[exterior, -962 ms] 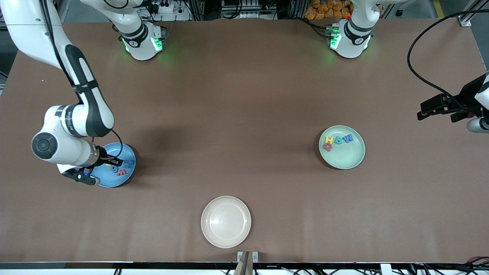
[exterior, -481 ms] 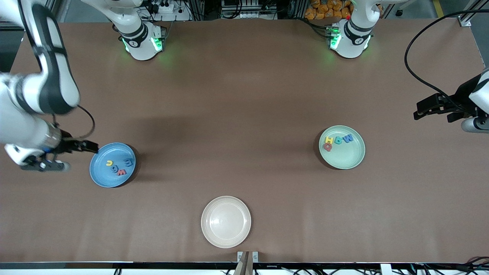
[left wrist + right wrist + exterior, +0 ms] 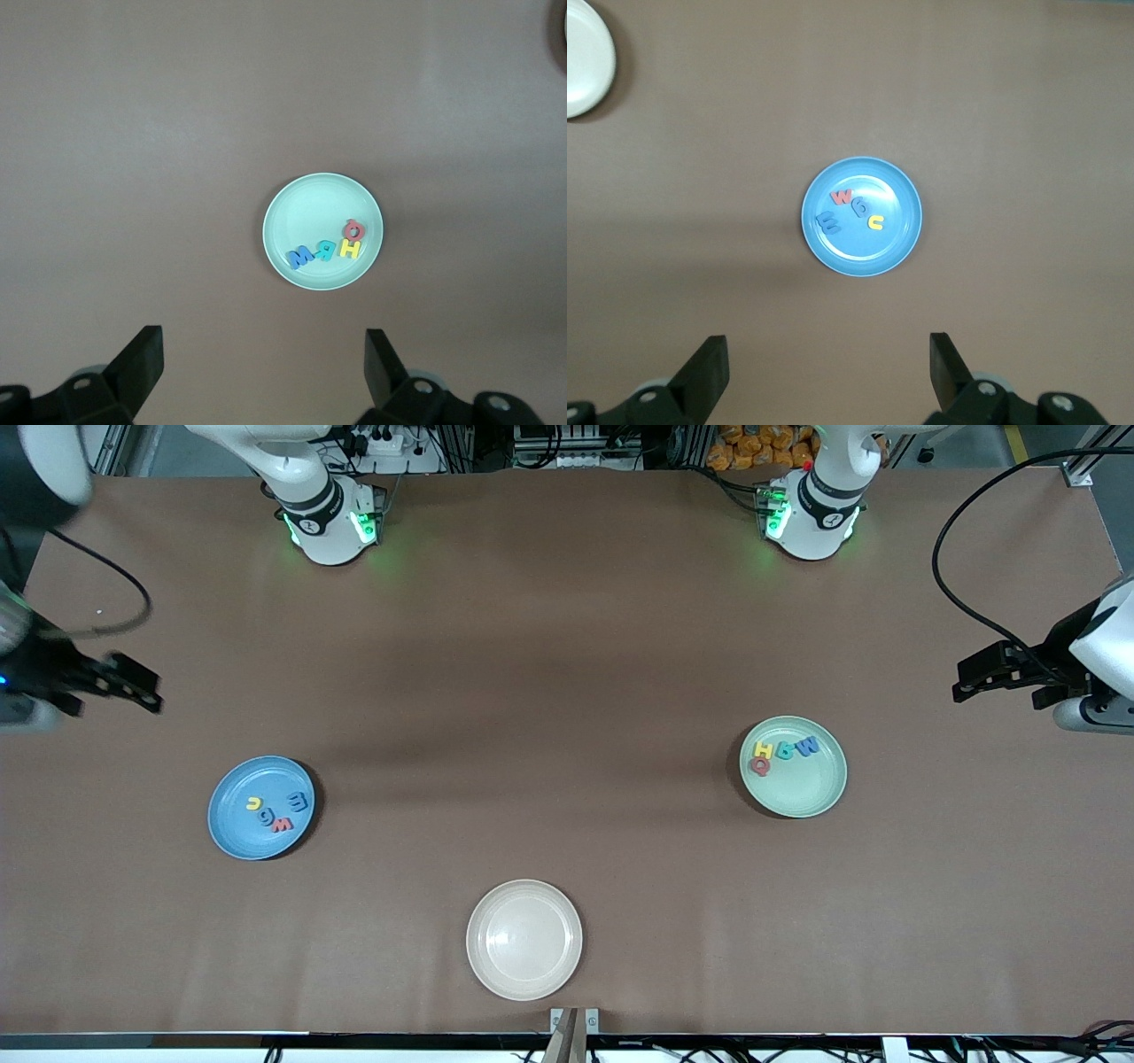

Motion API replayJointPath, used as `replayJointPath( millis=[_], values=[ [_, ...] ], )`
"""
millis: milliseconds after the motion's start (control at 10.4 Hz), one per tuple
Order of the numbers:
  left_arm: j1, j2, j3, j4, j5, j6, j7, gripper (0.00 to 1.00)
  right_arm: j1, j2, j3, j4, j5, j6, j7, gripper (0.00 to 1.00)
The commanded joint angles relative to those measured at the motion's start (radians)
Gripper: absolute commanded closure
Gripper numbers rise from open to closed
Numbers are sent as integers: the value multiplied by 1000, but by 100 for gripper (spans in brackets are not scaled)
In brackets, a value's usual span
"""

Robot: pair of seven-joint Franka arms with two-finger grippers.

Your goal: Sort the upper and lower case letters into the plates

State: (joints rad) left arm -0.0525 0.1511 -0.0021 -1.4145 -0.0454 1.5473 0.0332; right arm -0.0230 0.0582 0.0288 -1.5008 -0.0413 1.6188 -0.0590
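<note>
Eight letters are in view and every one already lies in a plate, so by my reading no grasp is left to make; what matters now is how each plate lies from the fingers above it.

Nearest the front camera sits the cream plate (image 3: 524,939), bare. Farther from that camera, toward the right arm's end of the tabletop (image 3: 549,691), is the blue plate (image 3: 261,808), holding a salmon w (image 3: 282,824), a blue letter (image 3: 265,816) beside it, a yellow curved letter (image 3: 253,803) and a blue m-like letter (image 3: 299,803); they bunch in the half of the plate toward the table's middle, with no common heading. The right gripper (image 3: 133,688) is up over bare tabletop near that table end, clear of the plate; in the right wrist view its fingers (image 3: 709,376) stand wide apart and carry nothing.

Slightly farther from the camera, toward the left arm's end, is the mint plate (image 3: 793,766), with a salmon Q (image 3: 760,765), a yellow H (image 3: 763,749), a teal R (image 3: 784,752) and a blue M (image 3: 807,747). H, R and M form a short row along the rim that faces the robot bases, the row's long axis running across the table. The left gripper (image 3: 974,680) hangs over bare tabletop near its end, also wide and empty, and is the arm nearer to this plate.
</note>
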Motion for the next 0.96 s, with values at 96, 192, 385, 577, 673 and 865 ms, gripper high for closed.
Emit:
replayJointPath(
  millis=[96, 192, 385, 577, 673, 865],
  values=[
    [5, -11, -7, -1, 22, -12, -9, 0, 6, 17, -13, 126, 14, -117, -59, 0],
    [3, -11, -9, -1, 21, -12, -9, 0, 6, 8, -18, 126, 52, -117, -53, 0],
    [2, -11, -9, -1, 18, -12, -13, 0, 3, 5, -33, 125, 84, -115, -50, 0],
    [2, -10, -9, -1, 16, -12, -13, 0, 3, 2, -44, 122, 84, -114, -50, 0],
    [2, -10, -9, -1, 16, -12, -13, 0, 5, 2, -50, 120, 84, -115, -48, 0],
    [2, -10, -9, -1, 15, -12, -13, 0, 5, 2, -50, 119, 84, -117, -48, 0]
  ],
)
